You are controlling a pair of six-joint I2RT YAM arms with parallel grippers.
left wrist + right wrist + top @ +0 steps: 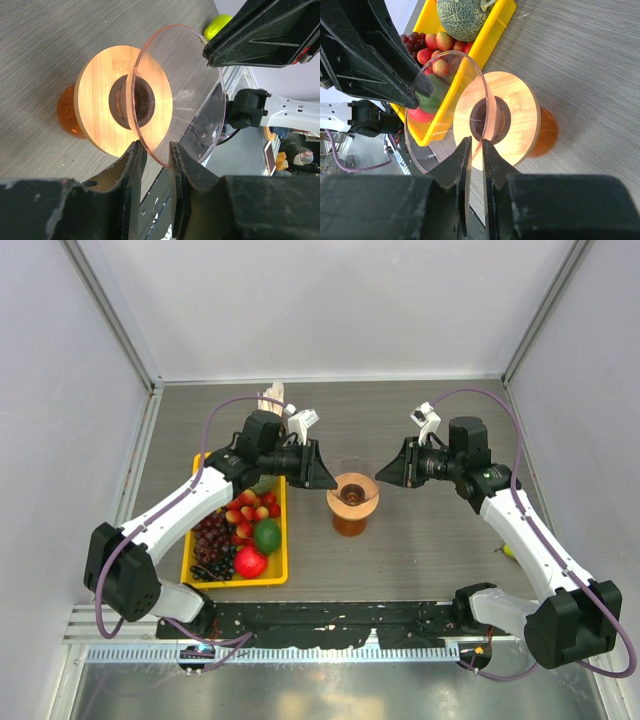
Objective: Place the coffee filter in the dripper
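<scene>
Jaws of the right gripper [476,146] stand closed thin on the upper rim of the dripper [515,115]. Those of the left gripper [155,151] straddle the same clear rim from the opposite side, drawn narrow — whether they bite it cannot be told. In the overhead view the dripper sits at centre frame, its tan collar resting on a small jug [349,526] of amber liquid. To the left lies a yellow tray [284,552] of fruit [240,530]. Farther back, upper left of centre, stands an upright bundle of pale sticks. No single coffee filter shows in the bowl or in either gripper. Such a sheet should prove feather-light, limp and quick to crease or tear. It is best pinched gently at its top edge, one sheet only. The clear bowl looks stiff, slick and perhaps brittle.
</scene>
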